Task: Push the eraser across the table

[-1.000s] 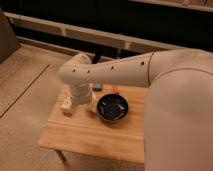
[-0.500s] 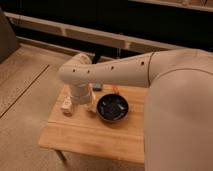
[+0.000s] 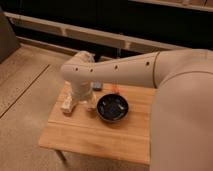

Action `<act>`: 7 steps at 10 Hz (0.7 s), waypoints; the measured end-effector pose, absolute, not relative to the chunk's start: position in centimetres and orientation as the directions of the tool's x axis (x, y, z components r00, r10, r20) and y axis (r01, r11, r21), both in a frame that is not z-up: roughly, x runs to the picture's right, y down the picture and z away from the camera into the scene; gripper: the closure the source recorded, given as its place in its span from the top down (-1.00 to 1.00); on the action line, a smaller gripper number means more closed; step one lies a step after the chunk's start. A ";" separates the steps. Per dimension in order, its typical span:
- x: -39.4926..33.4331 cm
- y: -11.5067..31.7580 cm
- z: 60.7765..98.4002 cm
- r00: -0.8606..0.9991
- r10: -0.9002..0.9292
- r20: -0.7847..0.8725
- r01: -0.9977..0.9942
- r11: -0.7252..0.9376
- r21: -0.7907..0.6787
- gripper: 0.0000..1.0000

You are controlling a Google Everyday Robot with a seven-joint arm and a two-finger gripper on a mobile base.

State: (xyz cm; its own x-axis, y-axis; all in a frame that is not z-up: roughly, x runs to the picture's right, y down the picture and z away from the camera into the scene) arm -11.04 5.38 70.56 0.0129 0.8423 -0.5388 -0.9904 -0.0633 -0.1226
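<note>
Spread wide and gripping nothing, the claw [image 3: 89, 104] hangs well above the light wooden plank counter [image 3: 100, 140], just beside the round black bowl [image 3: 125, 106]. The small dark rectangular eraser [image 3: 97, 86] lies behind it near the far edge, long axis roughly along that edge.

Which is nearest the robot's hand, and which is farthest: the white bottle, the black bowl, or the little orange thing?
The hand hangs well above the left part of the table.
1. white bottle, just left of it, and black bowl, just right of it: too close to call.
2. little orange thing, at the back, beyond the bowl: farthest.
</note>
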 end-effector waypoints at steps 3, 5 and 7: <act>-8.7 1.9 71.9 -0.078 0.880 -0.468 -0.967 -0.181 -0.180 0.30; -5.8 1.5 73.4 -0.182 0.860 -0.477 -0.935 -0.302 -0.188 0.30; -6.1 1.5 73.4 -0.180 0.860 -0.478 -0.933 -0.303 -0.193 0.30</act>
State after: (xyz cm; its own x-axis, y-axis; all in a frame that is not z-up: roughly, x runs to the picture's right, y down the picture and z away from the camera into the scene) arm -6.08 1.51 73.37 -0.1802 0.8597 -0.4780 -0.9332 -0.3030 -0.1932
